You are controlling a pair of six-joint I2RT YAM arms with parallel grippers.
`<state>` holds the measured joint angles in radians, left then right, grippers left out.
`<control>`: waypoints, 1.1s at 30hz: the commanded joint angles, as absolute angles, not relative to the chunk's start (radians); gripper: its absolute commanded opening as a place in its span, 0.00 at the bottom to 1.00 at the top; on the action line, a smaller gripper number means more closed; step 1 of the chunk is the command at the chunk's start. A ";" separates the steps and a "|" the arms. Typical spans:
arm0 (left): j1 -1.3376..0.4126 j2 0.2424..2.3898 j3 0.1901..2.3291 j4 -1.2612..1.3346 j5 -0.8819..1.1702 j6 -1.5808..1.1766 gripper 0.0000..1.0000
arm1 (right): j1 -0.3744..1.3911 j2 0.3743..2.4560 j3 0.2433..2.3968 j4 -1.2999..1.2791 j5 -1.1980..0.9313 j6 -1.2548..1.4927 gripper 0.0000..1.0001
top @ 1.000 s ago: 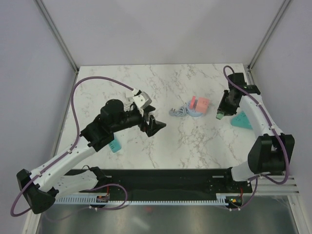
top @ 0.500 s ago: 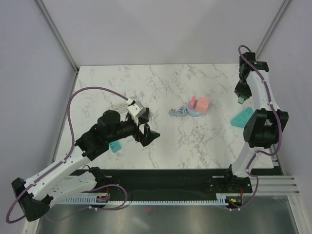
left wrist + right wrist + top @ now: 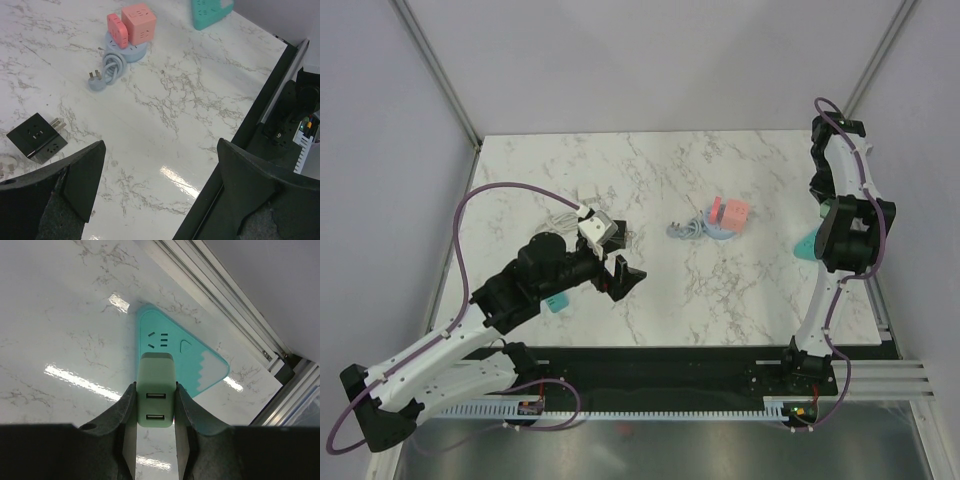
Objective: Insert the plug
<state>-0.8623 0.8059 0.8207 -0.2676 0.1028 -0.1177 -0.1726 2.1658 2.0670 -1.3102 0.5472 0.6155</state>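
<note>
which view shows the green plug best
Right wrist: the plug sits in the centre, clamped in the right gripper, both USB ports clear. Top external shows at most a green speck by the arm; left wrist doesn't show it.

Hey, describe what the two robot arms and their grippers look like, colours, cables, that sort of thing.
Both the left arm and the right arm have white links joined by chunky black joints. A purple cable loops along each arm. The left gripper and the right gripper have matte black fingers, broad at the base and narrowing toward the tips.
</note>
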 commanded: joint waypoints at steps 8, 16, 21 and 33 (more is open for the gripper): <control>-0.882 0.805 0.828 -0.272 0.052 -0.072 1.00 | -0.229 2.191 2.102 -1.387 0.535 0.631 0.00; -0.882 0.816 0.830 -0.275 0.038 -0.066 1.00 | -0.245 2.172 2.010 -1.298 0.459 0.592 0.00; -0.882 0.819 0.831 -0.275 0.035 -0.064 1.00 | -0.252 2.181 1.990 -1.269 0.459 0.571 0.00; -0.881 0.822 0.833 -0.279 0.034 -0.060 1.00 | -0.284 2.187 1.982 -1.233 0.443 0.542 0.00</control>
